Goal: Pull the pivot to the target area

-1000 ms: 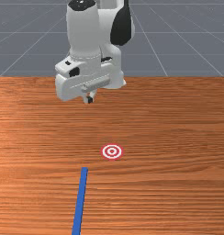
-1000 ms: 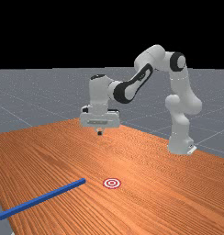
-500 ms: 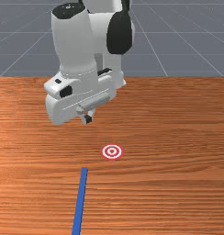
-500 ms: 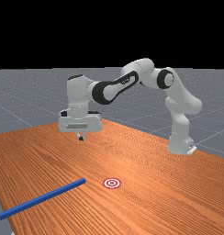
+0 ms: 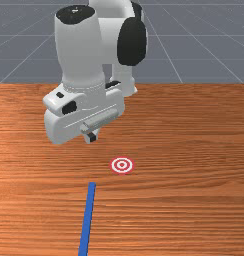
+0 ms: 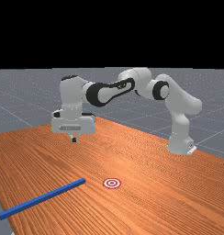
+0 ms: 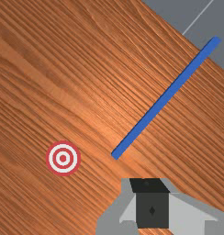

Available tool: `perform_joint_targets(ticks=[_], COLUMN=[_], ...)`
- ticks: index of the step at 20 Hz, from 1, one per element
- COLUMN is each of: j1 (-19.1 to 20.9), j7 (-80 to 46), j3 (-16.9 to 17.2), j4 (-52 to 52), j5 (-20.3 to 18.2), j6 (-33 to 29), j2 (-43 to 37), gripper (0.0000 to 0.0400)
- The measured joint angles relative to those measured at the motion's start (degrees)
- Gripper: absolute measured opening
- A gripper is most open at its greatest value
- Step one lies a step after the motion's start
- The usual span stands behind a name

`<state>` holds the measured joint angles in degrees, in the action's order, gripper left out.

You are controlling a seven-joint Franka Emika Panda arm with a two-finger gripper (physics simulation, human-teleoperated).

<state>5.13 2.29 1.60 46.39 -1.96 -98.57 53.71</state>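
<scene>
In the front view my gripper (image 5: 91,137) hangs above the table, short of the near end of the long blue bar (image 5: 87,217). The red-and-white target (image 5: 122,165) lies flat, beside and beyond that end, toward the front view's right. Seen in the far view, the shut fingertips stand high over the wood, well above the blue bar (image 6: 42,198) and apart from it. In the wrist view both fingers of the gripper (image 7: 149,193) meet with nothing between them; the bar (image 7: 162,101) starts a little off the fingertips and slants away, with the target (image 7: 63,158) beside its nearer end.
The orange-brown table (image 6: 146,202) spreads under the arm. Its edge (image 7: 182,36) runs beneath the blue bar, whose far end sticks out past it over the grey floor. The arm's base stands at the far view's right.
My hand has moved toward the bar, leftward and downward in the far view, and has stayed at about the same height over the table. The bar and the target have stayed in place.
</scene>
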Motion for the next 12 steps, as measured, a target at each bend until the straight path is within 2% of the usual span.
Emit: perform_joint_targets(ticks=[2,3,5,6,7,9,10,11,12], j1=[-0.15,-0.34,-0.48,-0.12,-0.1,-0.09,-0.16,-0.61,-0.61], j7=[-1.78,-4.33,-5.53,-1.7,-1.6,-1.51,-1.71,-5.78,-5.74], j3=[0.19,0.58,0.76,-0.04,-0.09,-0.14,-0.02,0.81,0.8], j4=[5.96,4.33,6.34,16.09,17.45,19.02,17.95,12.52,12.73], j5=[-0.4,-0.65,-0.87,-1.06,-1.14,-1.21,-1.03,-1.14,-1.16], j6=[-5.71,-4.61,-7.22,-18.14,-19.77,-21.84,-20.36,-14.46,-15.17], j2=[-1.91,-0.4,0.18,-3.61,-3.73,-3.71,-2.94,-0.11,0.26], gripper=[0.0,0.0,0.0,0.0,0.0,0.0,0.0,0.0,0.0])
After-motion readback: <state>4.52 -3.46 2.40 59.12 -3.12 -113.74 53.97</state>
